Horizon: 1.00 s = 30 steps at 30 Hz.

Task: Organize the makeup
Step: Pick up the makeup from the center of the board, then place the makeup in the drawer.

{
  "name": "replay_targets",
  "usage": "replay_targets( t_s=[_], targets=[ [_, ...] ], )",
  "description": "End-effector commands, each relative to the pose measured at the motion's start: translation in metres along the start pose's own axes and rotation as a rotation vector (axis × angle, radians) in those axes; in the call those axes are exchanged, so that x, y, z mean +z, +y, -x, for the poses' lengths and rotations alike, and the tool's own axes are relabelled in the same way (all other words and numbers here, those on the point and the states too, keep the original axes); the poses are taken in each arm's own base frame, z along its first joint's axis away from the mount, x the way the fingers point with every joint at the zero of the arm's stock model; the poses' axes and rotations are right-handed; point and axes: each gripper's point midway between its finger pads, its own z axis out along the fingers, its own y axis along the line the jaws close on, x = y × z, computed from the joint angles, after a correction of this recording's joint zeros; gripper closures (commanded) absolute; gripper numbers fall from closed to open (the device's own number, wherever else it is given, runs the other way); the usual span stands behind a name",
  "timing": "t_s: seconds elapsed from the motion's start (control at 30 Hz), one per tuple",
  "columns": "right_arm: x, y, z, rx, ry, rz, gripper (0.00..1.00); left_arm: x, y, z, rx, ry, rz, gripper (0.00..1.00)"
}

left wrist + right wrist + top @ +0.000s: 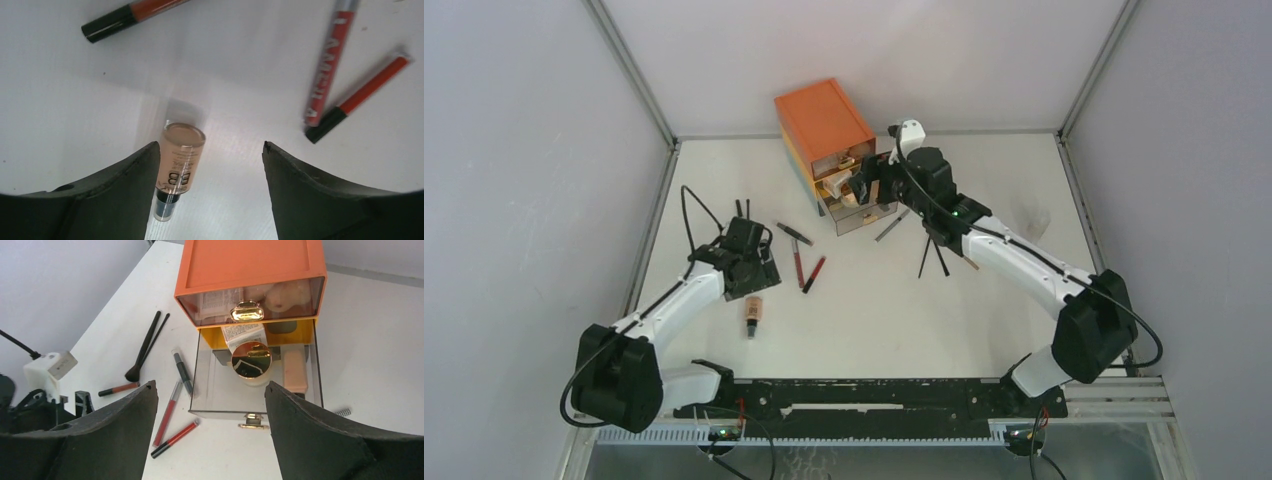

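A beige foundation bottle (181, 155) with a black cap lies on the table between my left gripper's (209, 150) open fingers, close to the left finger and untouched. It also shows in the top view (751, 315), just in front of the left gripper (753, 288). Red pencils (332, 60) lie to the right. My right gripper (211, 390) is open and empty above a pulled-out clear drawer (220, 390). The drawer holds a round gold-lidded compact (251, 360), a peach stick (295, 371) and a white box (243, 332).
The orange chest (824, 125) stands at the back centre, its top drawer (250, 302) shut with items inside. Black brushes (147, 342) and pencils (169, 412) lie left of it. More brushes (934, 255) lie under the right arm. Walls enclose the table.
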Motion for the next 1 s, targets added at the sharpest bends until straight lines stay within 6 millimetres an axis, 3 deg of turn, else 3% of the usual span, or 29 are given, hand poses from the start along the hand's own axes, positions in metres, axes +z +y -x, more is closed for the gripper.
replay_targets(
  t_s=[0.0, 0.2, 0.3, 0.4, 0.53, 0.77, 0.87, 0.97],
  targets=[
    [-0.022, 0.002, 0.011, 0.020, -0.047, 0.002, 0.15, 0.013, 0.021, -0.018, -0.066, 0.010, 0.100, 0.24],
    [-0.040, -0.003, 0.015, 0.025, -0.065, -0.017, 0.15, 0.033, 0.025, -0.046, -0.084, 0.085, 0.112, 0.39],
    [-0.043, -0.006, 0.014, 0.028, -0.065, -0.028, 0.15, 0.037, 0.026, -0.052, -0.089, 0.101, 0.118, 0.57],
    [-0.045, -0.008, 0.013, 0.031, -0.064, -0.034, 0.15, 0.030, 0.017, -0.043, -0.085, 0.071, 0.083, 0.73],
    [-0.050, -0.009, 0.013, 0.034, -0.067, -0.038, 0.15, -0.002, -0.013, -0.010, -0.045, -0.018, -0.035, 0.78],
    [-0.071, -0.032, 0.019, 0.061, -0.103, -0.100, 0.15, -0.097, -0.110, 0.087, 0.006, -0.218, -0.382, 0.76],
    [-0.082, -0.040, 0.019, 0.063, -0.109, -0.130, 0.15, -0.120, -0.148, 0.123, 0.010, -0.263, -0.492, 0.75],
    [-0.090, -0.045, 0.016, 0.065, -0.106, -0.151, 0.15, -0.132, -0.186, 0.147, -0.004, -0.254, -0.600, 0.75]
  ],
)
